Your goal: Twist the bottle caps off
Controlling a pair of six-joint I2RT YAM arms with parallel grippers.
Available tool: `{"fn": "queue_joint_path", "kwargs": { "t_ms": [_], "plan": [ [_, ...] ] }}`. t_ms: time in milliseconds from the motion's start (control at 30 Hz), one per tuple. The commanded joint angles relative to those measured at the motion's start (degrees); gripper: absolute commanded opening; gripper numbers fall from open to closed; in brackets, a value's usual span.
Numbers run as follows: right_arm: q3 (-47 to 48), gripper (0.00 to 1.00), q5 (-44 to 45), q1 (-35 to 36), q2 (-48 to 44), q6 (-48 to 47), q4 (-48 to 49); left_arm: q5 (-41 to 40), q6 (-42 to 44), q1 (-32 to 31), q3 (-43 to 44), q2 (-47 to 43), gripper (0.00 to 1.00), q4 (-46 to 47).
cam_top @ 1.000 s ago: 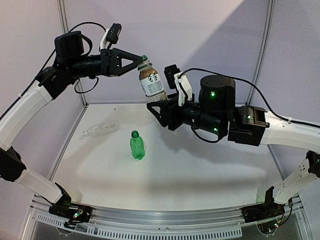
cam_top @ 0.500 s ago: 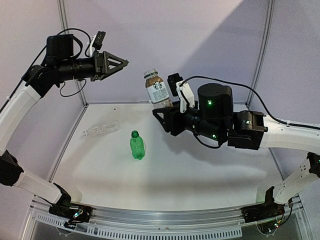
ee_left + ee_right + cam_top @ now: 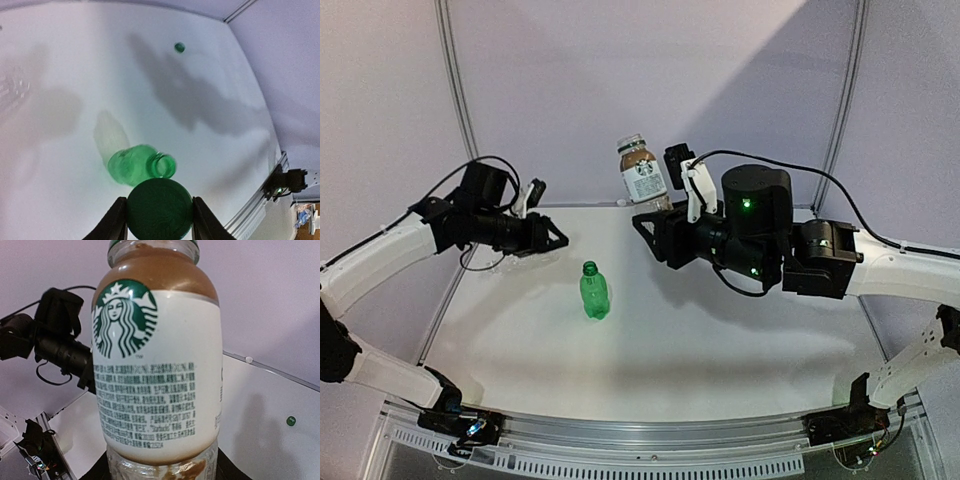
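The left gripper [image 3: 558,240], which a second ago was up at the neck of the labelled bottle, is now travelling low over the left side of the table [image 3: 720,340]. Its fingers [image 3: 116,224] are clamping a dark green cap [image 3: 160,209], as the left wrist view shows. Just beyond it the green bottle [image 3: 594,292] is standing upright near the table's middle, and its mouth is showing open. Further right, the labelled bottle [image 3: 642,175] is being held aloft and slightly tilted, with its neck looking bare in the overhead view. The right gripper [image 3: 655,215] is gripping it at the base. A second green cap [image 3: 291,420] is lying loose on the table, well apart from both bottles. In my judgement the cap in the left gripper is coming off the labelled bottle, so that unscrewing is done. The ribbed bottle is not showing clearly, so its state cannot be confirmed. What is remaining appears to be setting down the cap and the bottle.
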Motion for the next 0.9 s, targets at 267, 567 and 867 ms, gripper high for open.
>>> {"fn": "queue_joint_path", "kwargs": {
  "t_ms": [267,567,867],
  "plan": [
    [-0.29,0.22,1.12,0.25,-1.9,1.73,-1.92,-1.99,2.99,3.09,-17.46,6.38,0.41,16.66],
    [-0.53,0.22,1.39,0.3,-2.59,2.24,-2.82,-7.18,2.28,3.24,-22.86,13.11,0.45,24.77],
    [-1.52,0.22,1.83,0.3,-4.04,2.29,-3.25,-9.41,1.5,3.2,-24.23,12.13,0.59,25.75]
  ]
}}
